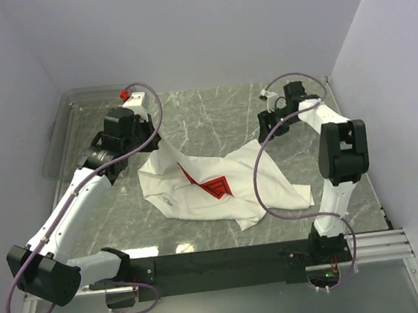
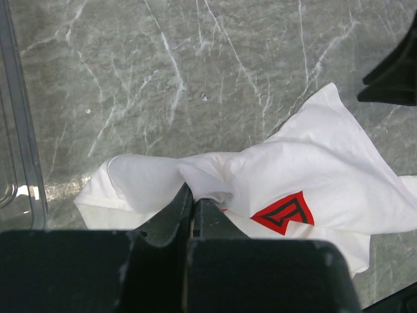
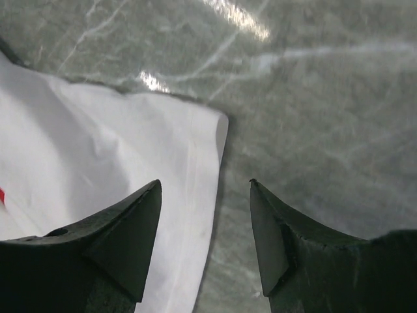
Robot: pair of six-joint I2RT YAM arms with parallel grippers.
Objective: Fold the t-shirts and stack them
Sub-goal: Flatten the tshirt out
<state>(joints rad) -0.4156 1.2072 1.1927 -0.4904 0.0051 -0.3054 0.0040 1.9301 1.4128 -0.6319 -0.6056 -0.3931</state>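
Note:
One white t-shirt (image 1: 231, 191) lies crumpled on the table's middle, part of its red print (image 1: 214, 186) showing. My left gripper (image 1: 154, 147) is shut on a bunched fold at the shirt's far left and lifts it high. In the left wrist view the fingers (image 2: 194, 194) pinch white cloth (image 2: 313, 163) beside the red print (image 2: 284, 214). My right gripper (image 1: 268, 131) is open and hovers over the shirt's far right corner. In the right wrist view the gripper (image 3: 205, 183) stands open, with the shirt's hemmed edge (image 3: 195, 169) below the gap. It holds nothing.
A clear plastic bin (image 1: 61, 138) stands at the far left, its rim near the left gripper (image 2: 19, 130). The grey marble table (image 1: 212, 115) is walled on three sides. A black rail (image 1: 227, 259) runs along the near edge.

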